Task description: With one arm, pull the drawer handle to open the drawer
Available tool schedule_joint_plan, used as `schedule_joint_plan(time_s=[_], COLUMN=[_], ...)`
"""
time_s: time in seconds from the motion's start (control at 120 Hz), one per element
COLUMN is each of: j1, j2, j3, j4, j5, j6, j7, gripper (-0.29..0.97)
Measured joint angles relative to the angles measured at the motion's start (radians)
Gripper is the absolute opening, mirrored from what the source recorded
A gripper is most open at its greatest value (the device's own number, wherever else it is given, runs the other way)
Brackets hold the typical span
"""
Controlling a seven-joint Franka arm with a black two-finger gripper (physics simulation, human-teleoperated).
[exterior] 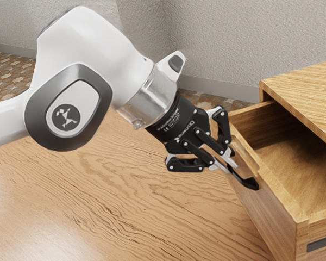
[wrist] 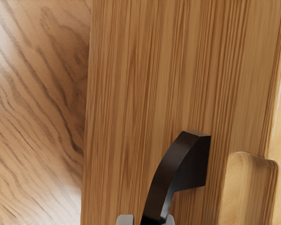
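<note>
At the exterior view's right, the drawer (exterior: 293,157) stands well out of the cabinet (exterior: 309,92), its inside showing. The pincer (exterior: 228,163) pinches the handle (exterior: 246,180) on the drawer's front. Mostly done; perhaps a last pull remains.

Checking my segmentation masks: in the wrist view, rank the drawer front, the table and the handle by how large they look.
1. drawer front
2. table
3. handle, clearly smallest
</note>
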Motion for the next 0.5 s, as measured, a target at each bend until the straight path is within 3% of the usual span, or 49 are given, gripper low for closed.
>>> schedule_joint_plan(time_s=[0.5], j1=[0.060], j2=[-0.123], j3=[-0.046], j4=[-0.130], j5=[0.013], j6=[-0.005], j7=[-0.012], gripper=[0.00])
